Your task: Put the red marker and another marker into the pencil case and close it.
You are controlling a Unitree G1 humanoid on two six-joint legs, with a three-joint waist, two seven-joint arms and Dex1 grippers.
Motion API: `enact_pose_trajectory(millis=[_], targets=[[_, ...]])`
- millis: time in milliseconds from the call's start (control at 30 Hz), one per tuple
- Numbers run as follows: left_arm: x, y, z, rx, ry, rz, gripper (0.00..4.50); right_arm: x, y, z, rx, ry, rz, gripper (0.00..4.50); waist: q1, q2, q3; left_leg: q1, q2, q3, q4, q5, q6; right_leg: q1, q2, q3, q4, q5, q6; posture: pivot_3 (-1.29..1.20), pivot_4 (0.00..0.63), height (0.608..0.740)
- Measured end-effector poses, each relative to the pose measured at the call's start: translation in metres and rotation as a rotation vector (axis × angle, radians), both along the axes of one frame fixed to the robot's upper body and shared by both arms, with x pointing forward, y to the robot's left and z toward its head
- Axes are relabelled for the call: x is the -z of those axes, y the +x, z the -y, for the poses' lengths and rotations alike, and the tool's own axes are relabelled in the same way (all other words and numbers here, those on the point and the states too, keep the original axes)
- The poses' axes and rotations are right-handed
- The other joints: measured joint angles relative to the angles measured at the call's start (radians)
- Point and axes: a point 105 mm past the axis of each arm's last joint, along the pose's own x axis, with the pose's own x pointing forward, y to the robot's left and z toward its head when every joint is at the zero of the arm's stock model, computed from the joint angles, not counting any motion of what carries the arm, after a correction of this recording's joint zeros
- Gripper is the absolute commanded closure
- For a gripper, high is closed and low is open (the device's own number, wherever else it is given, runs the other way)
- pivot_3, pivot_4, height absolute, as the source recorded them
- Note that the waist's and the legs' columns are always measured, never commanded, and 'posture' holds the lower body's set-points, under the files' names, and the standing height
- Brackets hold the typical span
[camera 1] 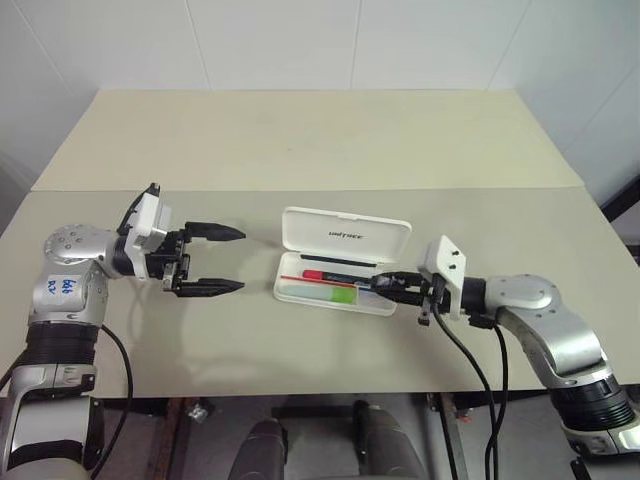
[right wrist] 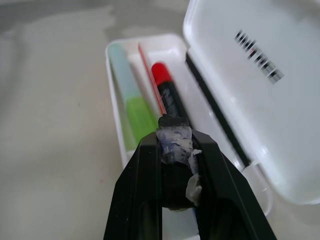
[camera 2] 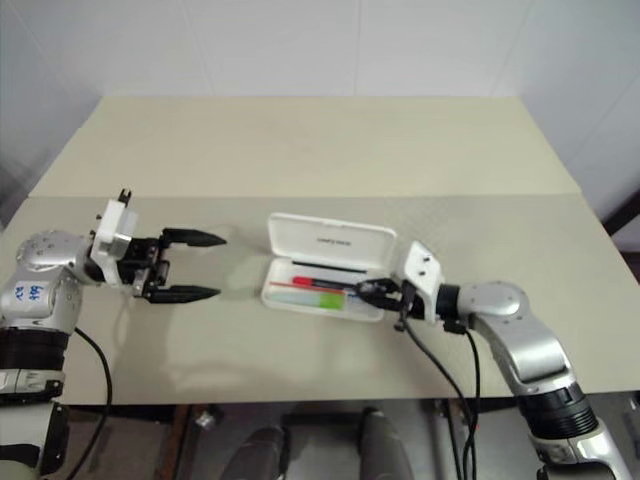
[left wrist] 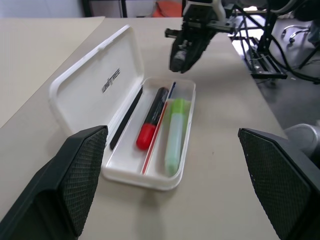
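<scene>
Pencil case centre frame in head view, lid up, red marker and green-capped highlighter inside per left wrist view, left gripper spread wide, right gripper pinched on a small object; light, stiff, slick, push lid's free edge.

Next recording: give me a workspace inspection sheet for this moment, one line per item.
Surface: beige table, a seam across it.
Job's things: pencil case lies open, lid up; red marker and green-capped highlighter lie inside, side by side.
Clutter: nothing seen on the table.
Grippers: left gripper open, apart from the case on its left; right gripper shut on a small object, tips at the case's right end.
Cables: black cables hang from the right wrist; another by the left arm.
Surroundings: white wall behind; metal frames beyond the table.
</scene>
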Motion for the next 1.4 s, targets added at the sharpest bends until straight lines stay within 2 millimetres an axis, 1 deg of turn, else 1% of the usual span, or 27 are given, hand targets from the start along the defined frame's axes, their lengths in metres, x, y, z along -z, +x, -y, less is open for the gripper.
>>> enact_pose_trajectory(millis=[167, 333, 467, 667, 733, 833, 900, 1000, 1067, 1133, 1167, 1200, 1267, 1300, 1400], targets=[[0.002, -0.002, -0.007, -0.017, 0.017, -0.006, 0.00, 0.002, -0.002, -0.001, -0.022, -0.003, -0.011, 3.97, -0.001, 0.000, 0.000, 0.000, 0.001, 0.000, -0.001, -0.001, 0.000, 0.000, 0.001, 0.000, 0.000, 0.000, 0.000, 0.00, 0.150, 0.740], [0.006, -0.004, -0.009, -0.024, 0.020, -0.015, 0.00, 0.014, -0.001, -0.002, -0.020, -0.026, -0.046, 3.97, -0.001, 0.000, 0.000, 0.001, 0.001, 0.000, -0.001, -0.001, 0.000, 0.000, 0.001, 0.000, 0.000, 0.000, 0.000, 0.00, 0.150, 0.740], [0.006, -0.004, -0.009, -0.024, 0.021, -0.013, 0.00, 0.015, 0.000, -0.004, -0.022, -0.020, -0.046, 2.77, -0.001, 0.000, 0.000, 0.001, 0.001, 0.000, -0.001, -0.001, 0.000, 0.000, 0.001, 0.000, 0.000, 0.000, 0.000, 0.00, 0.150, 0.740], [0.005, -0.004, -0.009, -0.021, 0.025, 0.003, 0.00, 0.019, 0.003, 0.000, -0.002, -0.034, -0.060, 0.63, -0.001, 0.000, 0.000, 0.001, 0.001, 0.000, -0.001, -0.001, 0.000, 0.000, 0.001, 0.000, 0.000, 0.000, 0.000, 0.00, 0.150, 0.740], [0.005, -0.004, -0.008, -0.020, 0.025, 0.007, 0.00, 0.019, 0.002, 0.000, -0.002, -0.035, -0.064, 0.03, -0.001, 0.000, 0.000, 0.001, 0.001, 0.000, -0.001, -0.001, 0.000, 0.000, 0.001, 0.000, 0.000, 0.000, 0.000, 0.00, 0.150, 0.740], [0.004, -0.003, -0.007, -0.017, 0.019, 0.018, 0.00, 0.017, 0.000, 0.002, -0.011, -0.037, -0.071, 0.03, -0.001, 0.000, 0.000, 0.001, 0.001, 0.000, -0.001, -0.001, 0.000, 0.000, 0.001, 0.000, 0.000, 0.000, 0.000, 0.00, 0.150, 0.740], [0.001, 0.001, -0.006, -0.018, -0.001, 0.026, 0.00, 0.008, -0.003, 0.001, -0.027, -0.012, -0.061, 0.03, 0.000, 0.000, 0.000, 0.000, 0.001, 0.000, -0.001, -0.001, 0.000, 0.000, 0.001, -0.001, 0.000, 0.000, 0.000, 0.00, 0.150, 0.740], [-0.004, 0.009, -0.001, -0.016, -0.041, 0.051, 0.00, -0.015, -0.013, 0.002, -0.067, 0.094, -0.035, 0.03, 0.003, 0.000, 0.000, 0.000, 0.001, 0.000, 0.000, -0.001, 0.000, 0.000, 0.001, -0.001, 0.000, 0.001, 0.001, 0.00, 0.150, 0.740], [-0.009, 0.018, 0.001, -0.032, -0.072, 0.077, 0.00, -0.037, -0.028, 0.002, -0.133, 0.236, -0.034, 0.03, 0.005, 0.000, 0.000, 0.000, 0.001, 0.000, 0.000, -0.001, 0.000, 0.000, 0.001, -0.001, 0.000, 0.003, 0.005, 0.00, 0.150, 0.740], [-0.014, 0.026, 0.005, -0.040, -0.100, 0.093, 0.00, -0.055, -0.038, 0.007, -0.171, 0.324, -0.014, 0.03, 0.004, 0.000, 0.000, 0.000, 0.001, 0.000, 0.000, -0.001, 0.000, 0.000, 0.001, -0.001, 0.000, 0.004, 0.008, 0.00, 0.150, 0.740], [-0.018, 0.031, 0.006, -0.043, -0.114, 0.100, 0.00, -0.061, -0.041, 0.011, -0.180, 0.354, -0.003, 0.03, 0.005, 0.000, 0.000, 0.000, 0.001, 0.000, 0.000, -0.001, 0.000, 0.000, 0.001, -0.001, 0.000, 0.006, 0.012, 0.00, 0.150, 0.740], [-0.020, 0.034, 0.007, -0.046, -0.117, 0.106, 0.00, -0.064, -0.043, 0.016, -0.184, 0.363, 0.005, 0.03, 0.004, 0.000, 0.000, 0.000, 0.001, 0.000, 0.000, -0.001, 0.000, 0.000, 0.001, -0.001, -0.001, 0.007, 0.013, 0.00, 0.150, 0.740], [-0.027, 0.044, 0.009, -0.061, -0.123, 0.118, 0.00, -0.058, -0.046, 0.028, -0.183, 0.312, -0.007, 0.03, 0.003, 0.000, 0.000, 0.000, 0.000, 0.000, 0.000, -0.001, 0.001, 0.000, 0.001, -0.001, -0.001, 0.007, 0.013, 0.00, 0.150, 0.740], [-0.029, 0.049, 0.010, -0.066, -0.133, 0.121, 0.00, -0.054, -0.045, 0.035, -0.171, 0.277, -0.012, 0.03, 0.003, 0.000, 0.000, 0.000, 0.000, 0.000, 0.000, -0.001, 0.001, 0.000, 0.001, -0.001, -0.001, 0.007, 0.013, 0.00, 0.150, 0.740], [-0.033, 0.062, 0.014, -0.093, -0.143, 0.130, 0.00, -0.051, -0.042, 0.047, -0.146, 0.241, -0.004, 0.03, 0.000, 0.000, 0.000, 0.000, 0.000, 0.001, 0.000, -0.001, 0.001, 0.000, 0.001, -0.001, -0.002, 0.007, 0.013, 0.00, 0.150, 0.740]])
